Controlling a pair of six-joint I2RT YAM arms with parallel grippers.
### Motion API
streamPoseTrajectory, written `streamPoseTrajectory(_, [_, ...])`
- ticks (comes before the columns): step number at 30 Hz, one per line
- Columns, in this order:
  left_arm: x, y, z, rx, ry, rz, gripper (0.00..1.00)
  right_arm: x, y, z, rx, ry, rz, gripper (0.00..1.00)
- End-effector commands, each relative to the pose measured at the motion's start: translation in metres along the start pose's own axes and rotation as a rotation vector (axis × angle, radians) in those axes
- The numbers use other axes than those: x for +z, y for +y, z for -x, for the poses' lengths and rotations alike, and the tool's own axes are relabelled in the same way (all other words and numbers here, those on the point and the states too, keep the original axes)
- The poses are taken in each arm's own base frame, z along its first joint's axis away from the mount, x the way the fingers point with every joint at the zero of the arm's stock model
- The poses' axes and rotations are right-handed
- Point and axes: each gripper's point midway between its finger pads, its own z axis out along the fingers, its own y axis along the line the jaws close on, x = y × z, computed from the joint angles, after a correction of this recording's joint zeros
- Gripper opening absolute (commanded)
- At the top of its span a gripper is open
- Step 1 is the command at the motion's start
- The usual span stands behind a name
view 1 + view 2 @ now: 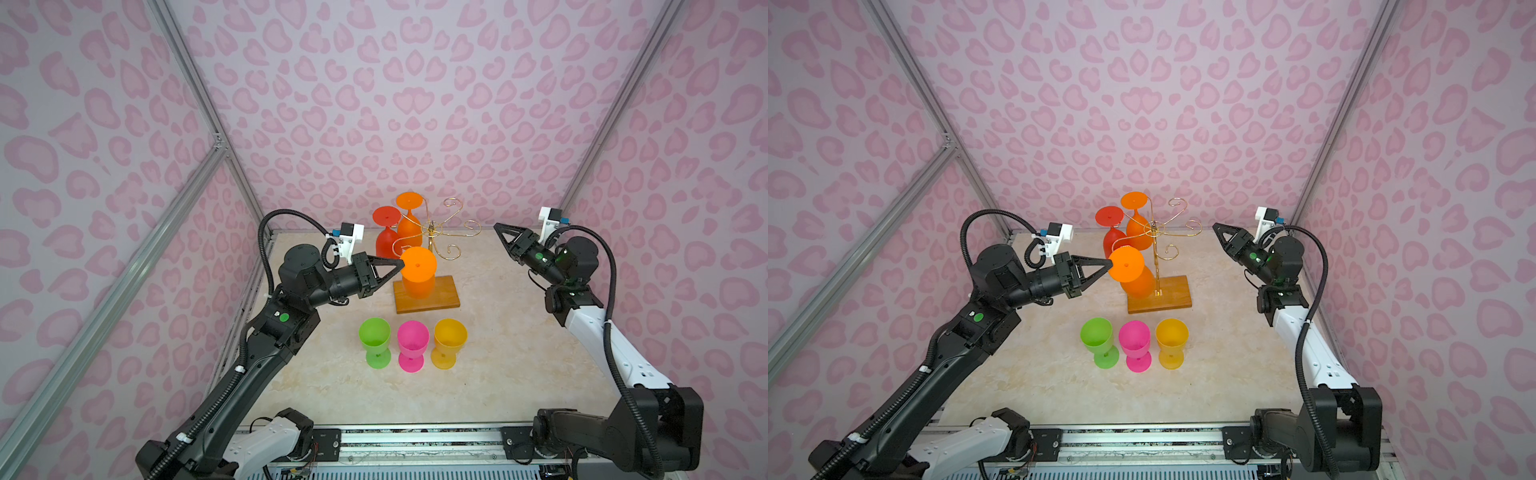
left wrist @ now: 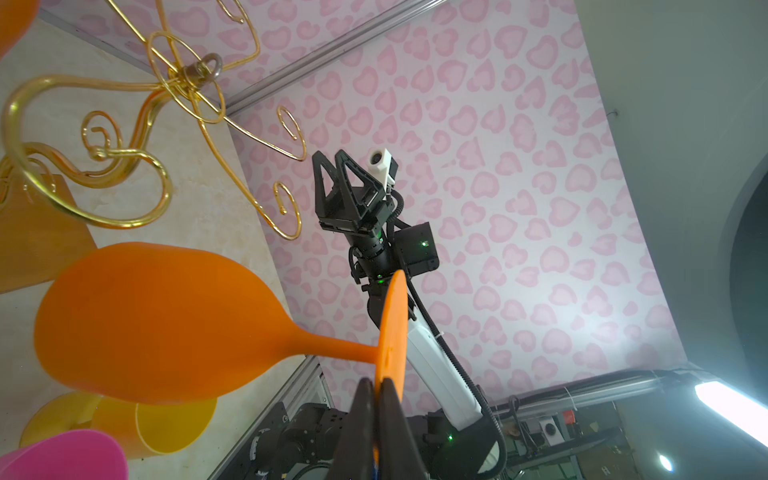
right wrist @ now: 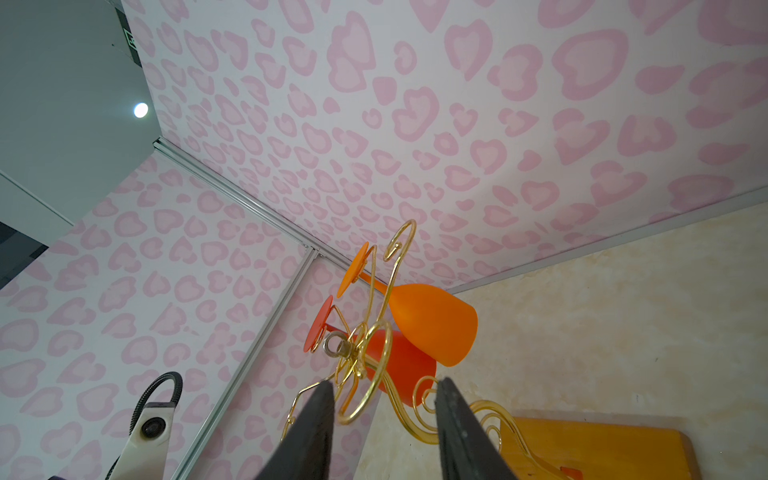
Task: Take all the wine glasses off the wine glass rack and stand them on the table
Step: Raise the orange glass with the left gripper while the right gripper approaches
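Observation:
My left gripper (image 1: pixel 401 262) (image 1: pixel 1111 262) (image 2: pixel 377 380) is shut on the rim of the round foot of an orange wine glass (image 1: pixel 418 276) (image 1: pixel 1130 270) (image 2: pixel 166 320). The glass hangs bowl down over the front left of the wine glass rack's wooden base (image 1: pixel 446 297). In the left wrist view no wire circles its stem, and the nearest curled arm (image 2: pixel 83 187) is empty. The gold wine glass rack (image 1: pixel 432 230) (image 1: pixel 1154 227) (image 3: pixel 357 357) still carries a red glass (image 1: pixel 386 241) and another orange glass (image 1: pixel 409 228) at the back left. My right gripper (image 1: pixel 496 226) (image 3: pixel 384 384) is open, right of the rack, holding nothing.
Three glasses stand upright in a row in front of the rack: green (image 1: pixel 375 338), pink (image 1: pixel 412 343) and yellow (image 1: pixel 449 340). Pink patterned walls with metal frame bars close in the back and both sides. A rail runs along the table's front edge (image 1: pixel 415 432).

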Motion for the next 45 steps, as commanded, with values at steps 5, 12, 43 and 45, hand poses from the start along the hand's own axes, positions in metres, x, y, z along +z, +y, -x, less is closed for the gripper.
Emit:
streamPoseTrajectory(5, [-0.016,-0.062,-0.011,0.096,0.071,-0.151,0.02,0.001,0.017,0.000,-0.029,0.009,0.039,0.42])
streamPoseTrajectory(12, [-0.028,-0.103,-0.006,0.198,0.041,-0.227,0.02,-0.003,0.044,-0.002,-0.075,0.009,0.119,0.41])
streamPoseTrajectory(43, [0.015,-0.106,0.062,0.184,-0.047,-0.534,0.02,0.004,0.127,-0.041,0.003,0.126,0.658,0.48])
streamPoseTrajectory(45, [0.016,-0.104,0.063,0.173,-0.047,-0.537,0.02,0.003,0.132,-0.043,0.013,0.130,0.687,0.48])
